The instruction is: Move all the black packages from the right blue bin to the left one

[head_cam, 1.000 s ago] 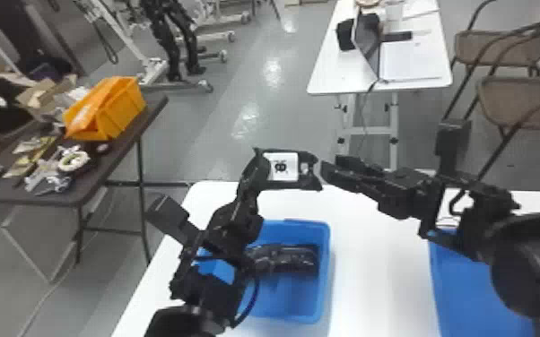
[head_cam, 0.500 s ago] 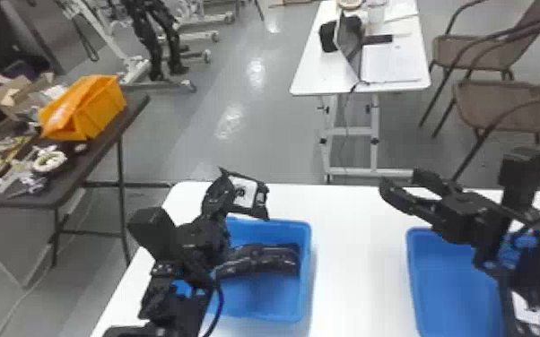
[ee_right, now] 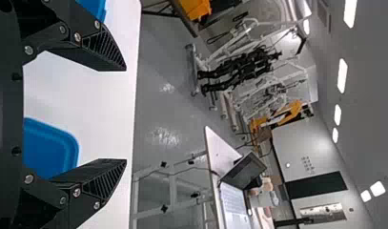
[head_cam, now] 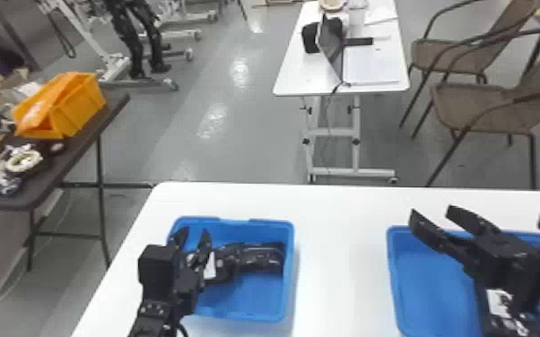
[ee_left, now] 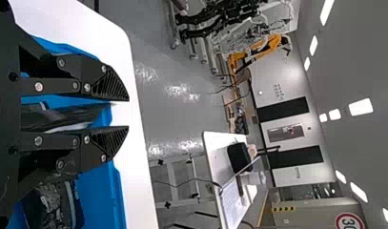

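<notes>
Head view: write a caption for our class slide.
Left pincer at the blue bin holding black packages; right pincer, open, at the other bin.

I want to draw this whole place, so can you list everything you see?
White table: one, white, front
Left blue bin: one, blue, on it
Right blue bin: one, blue, on it
Black packages: count unclear, black, inside left bin
Side table: one, dark, left
Orange bin: one, orange, on side table
Desk: one, white, behind
Laptop: one, dark screen, on desk
Chairs: two, brown, back right
Left gripper: one, black, over left bin
Right gripper: one, black, over right bin
</notes>
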Motion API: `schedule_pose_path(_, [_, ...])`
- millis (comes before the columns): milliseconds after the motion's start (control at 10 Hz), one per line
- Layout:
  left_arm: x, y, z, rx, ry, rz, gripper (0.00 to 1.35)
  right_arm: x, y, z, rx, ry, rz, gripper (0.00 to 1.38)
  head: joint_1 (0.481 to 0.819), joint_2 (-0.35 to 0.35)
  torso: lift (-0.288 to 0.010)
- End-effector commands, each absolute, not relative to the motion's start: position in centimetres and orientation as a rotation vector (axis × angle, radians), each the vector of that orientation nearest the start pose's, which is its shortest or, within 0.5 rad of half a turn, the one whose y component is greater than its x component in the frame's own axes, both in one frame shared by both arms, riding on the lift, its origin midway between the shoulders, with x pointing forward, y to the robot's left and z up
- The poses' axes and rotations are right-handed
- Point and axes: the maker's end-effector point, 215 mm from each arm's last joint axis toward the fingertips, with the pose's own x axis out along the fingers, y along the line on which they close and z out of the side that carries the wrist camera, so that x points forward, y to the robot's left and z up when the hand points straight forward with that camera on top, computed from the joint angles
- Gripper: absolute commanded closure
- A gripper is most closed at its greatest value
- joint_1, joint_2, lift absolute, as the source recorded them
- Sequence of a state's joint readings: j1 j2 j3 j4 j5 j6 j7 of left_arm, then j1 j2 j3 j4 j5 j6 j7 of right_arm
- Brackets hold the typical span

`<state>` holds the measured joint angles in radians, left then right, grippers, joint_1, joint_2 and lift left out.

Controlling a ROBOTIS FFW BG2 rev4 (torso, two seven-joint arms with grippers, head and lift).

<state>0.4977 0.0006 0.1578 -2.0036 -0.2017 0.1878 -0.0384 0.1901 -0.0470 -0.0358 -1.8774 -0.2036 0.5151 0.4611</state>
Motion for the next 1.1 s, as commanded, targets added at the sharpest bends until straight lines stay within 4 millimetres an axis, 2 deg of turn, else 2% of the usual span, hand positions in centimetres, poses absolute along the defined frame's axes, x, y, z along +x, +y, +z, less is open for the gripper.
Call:
schedule_pose_path(0, [43.1,32.6,-41.0,0.227,0.262,0.13,0.0,48.4,-16.0,-42.0,0.189,0.407,0.432,0.37,0.695,0.218,-0.039])
schedule_pose_path(100, [43.6,32.5,-40.1,0.197,0.233,0.122,0.08,47.9,-17.1,-42.3,0.178,0.424,0.405,0.37,0.695,0.21,-0.039])
schedule_pose_path(300, [44.6,31.5,-37.0,0.087,0.136,0.106,0.09,47.0,-19.8,-42.5,0.117,0.477,0.351,0.37,0.695,0.189,-0.039])
schedule_pose_path(500, [46.0,31.0,-33.3,0.017,0.055,0.098,0.09,44.9,-22.2,-44.4,0.079,0.582,0.29,0.37,0.695,0.142,-0.039])
schedule_pose_path(600, [46.3,30.9,-32.3,-0.004,0.032,0.096,0.09,44.0,-23.0,-45.8,0.085,0.634,0.261,0.37,0.695,0.123,-0.039])
schedule_pose_path(1000, [46.3,31.0,-31.3,-0.03,-0.001,0.094,0.09,40.8,-27.1,-51.5,0.107,0.744,0.151,0.38,0.695,0.069,-0.039])
